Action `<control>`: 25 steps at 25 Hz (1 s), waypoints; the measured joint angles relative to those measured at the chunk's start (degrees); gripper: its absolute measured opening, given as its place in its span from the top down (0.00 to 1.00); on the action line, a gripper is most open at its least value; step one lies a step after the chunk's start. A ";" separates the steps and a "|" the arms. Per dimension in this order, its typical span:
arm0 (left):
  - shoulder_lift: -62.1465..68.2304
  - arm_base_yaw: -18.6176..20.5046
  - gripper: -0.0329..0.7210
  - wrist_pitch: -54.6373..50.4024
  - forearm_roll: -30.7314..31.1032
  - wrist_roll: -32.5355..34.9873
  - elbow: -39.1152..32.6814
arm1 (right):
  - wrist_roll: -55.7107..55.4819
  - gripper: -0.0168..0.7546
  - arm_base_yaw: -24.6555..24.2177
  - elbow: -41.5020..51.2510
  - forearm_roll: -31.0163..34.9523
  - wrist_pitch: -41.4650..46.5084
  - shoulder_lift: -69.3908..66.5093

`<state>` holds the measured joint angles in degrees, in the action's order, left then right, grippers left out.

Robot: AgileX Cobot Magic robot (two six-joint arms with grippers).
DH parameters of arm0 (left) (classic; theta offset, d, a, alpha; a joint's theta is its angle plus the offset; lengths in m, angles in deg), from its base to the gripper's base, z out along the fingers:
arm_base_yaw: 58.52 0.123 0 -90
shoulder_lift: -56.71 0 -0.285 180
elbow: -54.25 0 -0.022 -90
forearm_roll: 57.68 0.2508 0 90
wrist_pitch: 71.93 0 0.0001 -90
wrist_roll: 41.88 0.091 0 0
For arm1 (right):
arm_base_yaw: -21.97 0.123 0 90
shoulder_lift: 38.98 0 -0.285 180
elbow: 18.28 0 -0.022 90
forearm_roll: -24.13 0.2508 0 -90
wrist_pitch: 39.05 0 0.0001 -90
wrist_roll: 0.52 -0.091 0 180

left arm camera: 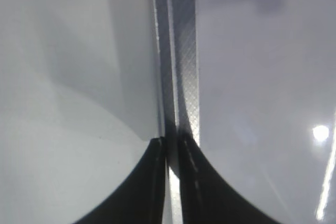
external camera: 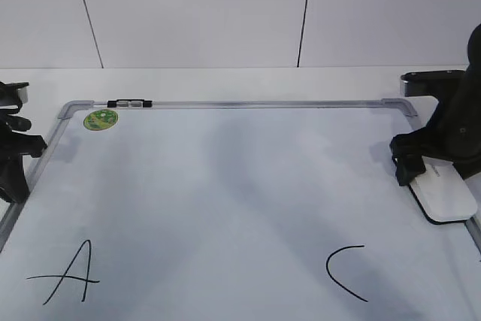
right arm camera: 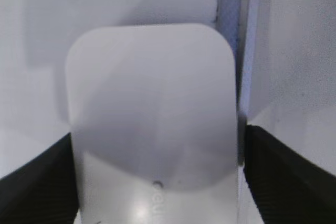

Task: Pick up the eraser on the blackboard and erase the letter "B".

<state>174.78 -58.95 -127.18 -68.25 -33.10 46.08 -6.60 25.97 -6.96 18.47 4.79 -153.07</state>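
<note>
The blackboard (external camera: pixel 225 178) is a white dry-erase board with a grey frame, lying flat. No letter "B" shows on it; the space between the black "A" (external camera: pixel 66 274) and the black "C" (external camera: pixel 344 272) is bare. The white eraser (external camera: pixel 445 197) lies on the board at its right edge. My right gripper (external camera: pixel 419 171) is low over the eraser's far end. In the right wrist view the eraser (right arm camera: pixel 152 103) lies between the open fingers (right arm camera: pixel 157 182), with a thin gap at the right finger. My left gripper (external camera: pixel 13 186) is shut and empty over the board's left frame (left arm camera: pixel 184 77).
A round green sticker (external camera: pixel 100 119) sits at the board's far left corner. A small black fitting (external camera: pixel 129 102) sits on the top frame. The board's right frame (right arm camera: pixel 231 24) runs just beside the eraser. A white table and a white wall lie behind.
</note>
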 joint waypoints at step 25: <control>0.00 0.00 0.90 -0.65 0.00 0.00 0.00 | 0.00 0.06 0.00 -9.31 1.75 15.01 -0.44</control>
<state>174.78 -58.95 -127.83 -68.25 -33.10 46.08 -6.60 25.97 -16.27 20.21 19.80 -153.52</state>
